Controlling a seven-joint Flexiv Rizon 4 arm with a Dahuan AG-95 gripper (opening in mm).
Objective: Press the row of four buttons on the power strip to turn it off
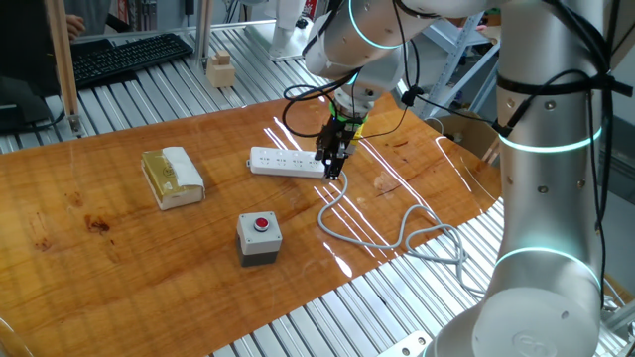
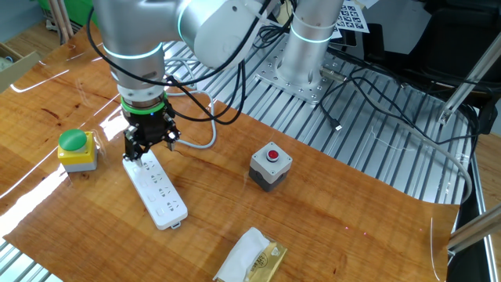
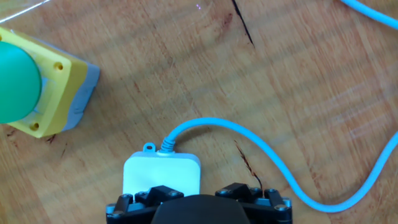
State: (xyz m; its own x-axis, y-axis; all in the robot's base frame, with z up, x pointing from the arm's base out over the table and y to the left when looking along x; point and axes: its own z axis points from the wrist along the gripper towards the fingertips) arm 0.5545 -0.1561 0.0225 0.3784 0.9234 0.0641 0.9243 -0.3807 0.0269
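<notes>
The white power strip (image 1: 283,162) lies flat on the wooden table, and its grey-white cable (image 1: 397,238) trails off one end in loops. My gripper (image 1: 334,171) hangs low over that cable end of the power strip (image 2: 160,192). In the hand view one fingertip (image 3: 158,193) stands over the strip's end (image 3: 161,174) and the other over bare wood, so the gripper (image 3: 199,194) is open and holds nothing. The four buttons are too small to make out in any view.
A green knob on a yellow base (image 2: 74,141) sits close beside the strip's cable end. A grey box with a red button (image 1: 260,238) and a tan-and-white block (image 1: 172,177) lie further out. A keyboard (image 1: 129,55) is behind the table.
</notes>
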